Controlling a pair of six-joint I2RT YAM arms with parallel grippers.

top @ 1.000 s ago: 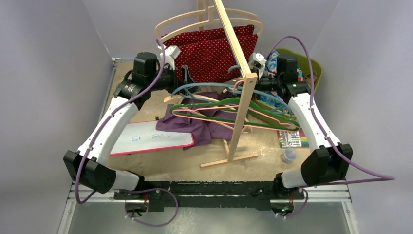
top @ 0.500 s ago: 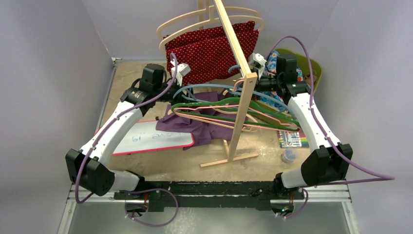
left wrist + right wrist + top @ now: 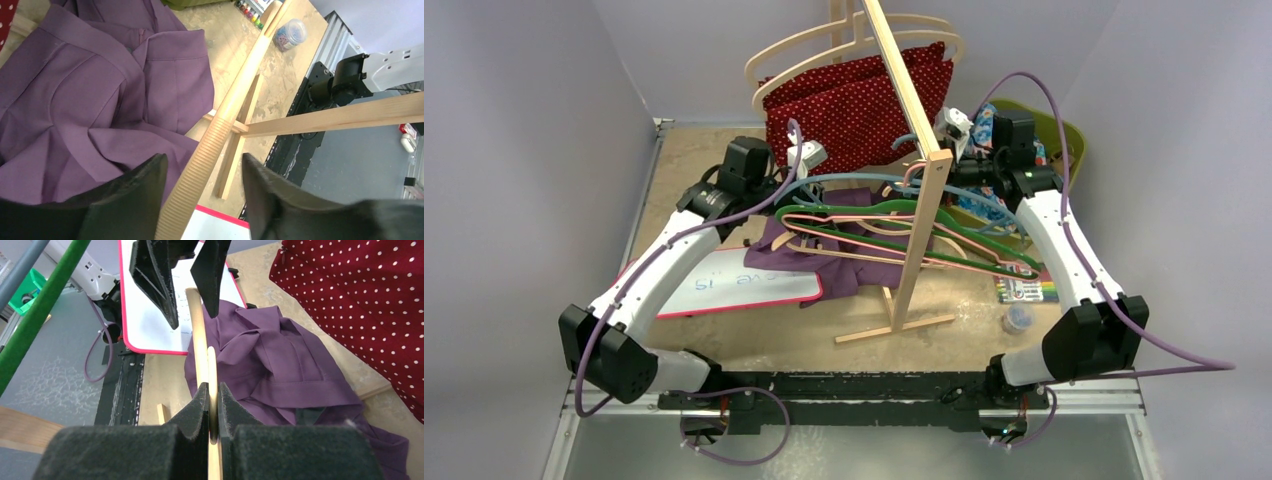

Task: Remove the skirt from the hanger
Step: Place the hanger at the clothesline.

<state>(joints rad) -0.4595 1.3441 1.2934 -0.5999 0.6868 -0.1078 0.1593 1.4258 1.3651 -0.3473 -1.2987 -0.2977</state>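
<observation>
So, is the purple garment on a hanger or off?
Off: the purple garment lies crumpled on the table, and the wooden hanger bar above it is bare.

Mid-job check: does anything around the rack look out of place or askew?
Yes. A crumpled purple garment lies heaped on the table under the light wooden rack, not hung. Green, pink and blue plastic hangers hang bunched and tilted across its post. The right gripper pinches a bare wooden hanger. Nothing looks spilled.
</observation>
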